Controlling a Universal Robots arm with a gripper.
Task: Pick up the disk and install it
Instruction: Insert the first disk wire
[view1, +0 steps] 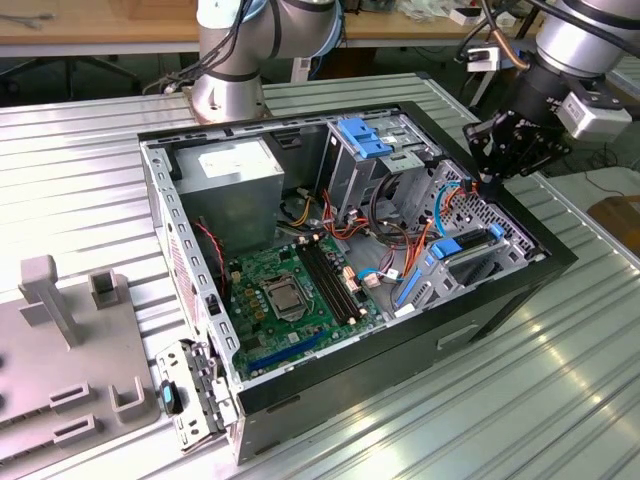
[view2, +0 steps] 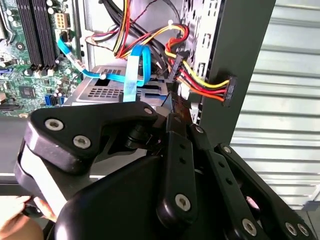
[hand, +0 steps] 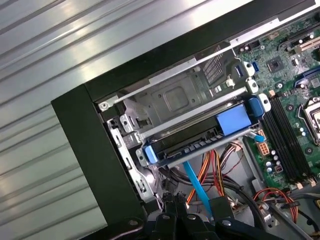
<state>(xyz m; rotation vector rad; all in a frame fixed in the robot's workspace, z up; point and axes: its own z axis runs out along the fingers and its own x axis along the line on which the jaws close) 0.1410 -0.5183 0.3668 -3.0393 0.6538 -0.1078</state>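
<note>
The disk (view1: 470, 262), dark with bright blue rails, lies flat in the drive bay at the corner of the open computer case (view1: 500, 300) on the exterior view's right. In the first wrist view the disk (hand: 186, 145) sits between the bay's metal walls with a blue tab at one end. My gripper (view1: 490, 180) hovers just above that corner of the case, behind the disk, over a bundle of red, yellow and orange cables (view2: 200, 85). Its black fingers (view2: 172, 137) are drawn together, with the tips down among the cables (hand: 172, 200). Nothing of the disk is between them.
Inside the case are a grey power-supply box (view1: 235, 175), a metal drive cage with a blue clip (view1: 365, 135) and the green motherboard (view1: 285, 295). A blue flat cable (hand: 197, 192) runs beside the gripper. A grey fixture (view1: 60, 330) stands on the ribbed metal table at the exterior view's left.
</note>
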